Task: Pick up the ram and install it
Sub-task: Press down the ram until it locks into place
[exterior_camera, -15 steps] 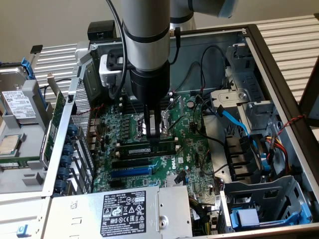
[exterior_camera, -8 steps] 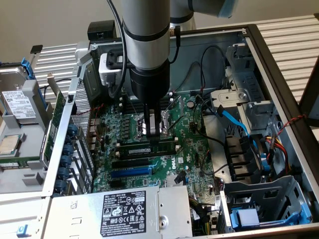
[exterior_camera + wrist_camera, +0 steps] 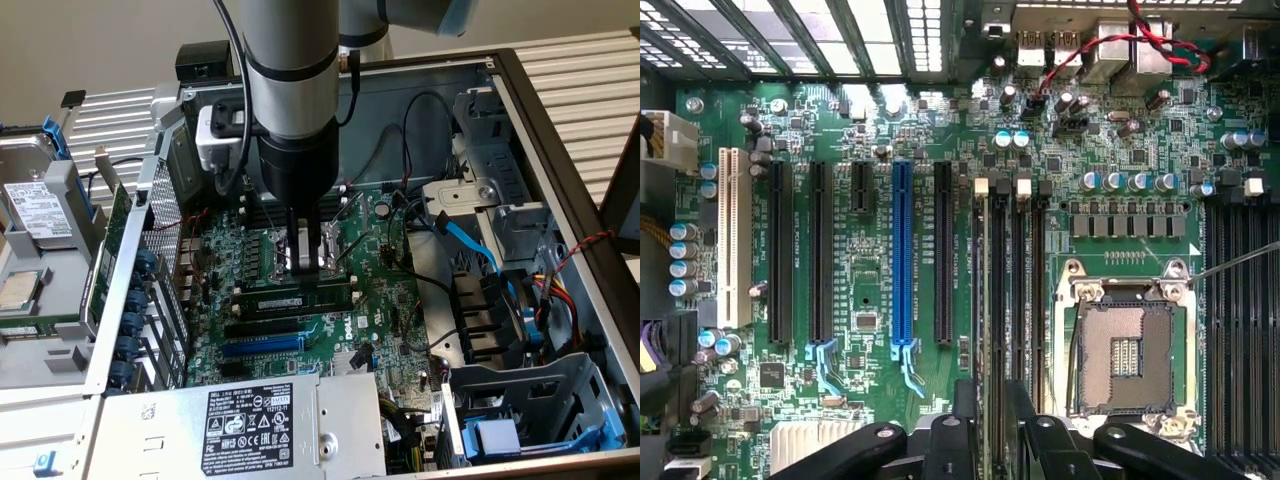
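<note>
The ram (image 3: 295,301) is a dark-green stick with a white label. It stands on edge in a black memory slot on the motherboard (image 3: 390,290), beside the CPU socket (image 3: 1130,350). My gripper (image 3: 306,266) hangs straight down just above it. In the wrist view the ram (image 3: 996,300) shows edge-on, running between my two black fingers (image 3: 965,425). The gripper (image 3: 995,428) is open, with the fingers standing apart on either side of the stick and a gap to it on both sides.
A blue expansion slot (image 3: 902,250) and black slots lie beside the memory slots. The silver power supply (image 3: 250,420) borders the board in front. Cables and a drive cage (image 3: 540,400) crowd the exterior view's right. A hard drive (image 3: 40,210) lies outside the case.
</note>
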Action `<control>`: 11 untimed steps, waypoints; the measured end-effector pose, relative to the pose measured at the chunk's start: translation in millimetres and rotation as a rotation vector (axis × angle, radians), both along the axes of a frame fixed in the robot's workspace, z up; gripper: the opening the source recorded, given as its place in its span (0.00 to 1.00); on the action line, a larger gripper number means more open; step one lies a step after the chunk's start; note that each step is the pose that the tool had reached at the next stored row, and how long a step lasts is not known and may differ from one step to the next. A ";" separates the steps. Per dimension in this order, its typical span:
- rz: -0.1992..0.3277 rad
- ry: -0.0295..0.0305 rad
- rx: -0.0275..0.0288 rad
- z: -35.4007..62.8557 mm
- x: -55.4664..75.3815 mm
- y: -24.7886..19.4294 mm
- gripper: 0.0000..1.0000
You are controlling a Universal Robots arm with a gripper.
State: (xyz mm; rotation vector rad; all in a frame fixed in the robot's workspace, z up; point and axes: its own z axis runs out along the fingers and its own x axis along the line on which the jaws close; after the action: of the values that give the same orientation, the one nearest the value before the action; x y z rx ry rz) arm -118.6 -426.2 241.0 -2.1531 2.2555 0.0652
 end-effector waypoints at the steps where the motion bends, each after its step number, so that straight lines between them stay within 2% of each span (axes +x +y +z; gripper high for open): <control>1: 0.000 -0.0003 -0.0001 0.2 -0.9 0.0 0.27; 4: 0.000 -0.0011 0.0001 1.1 -3.5 0.1 0.24; 6: 0.000 -0.0024 0.0001 1.2 -5.2 0.1 0.11; 11: 0.000 -0.0099 0.0000 1.2 -10.1 0.1 0.11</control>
State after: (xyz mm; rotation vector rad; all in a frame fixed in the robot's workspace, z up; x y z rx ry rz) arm -128.7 -426.1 242.2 -2.1484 2.2504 0.0544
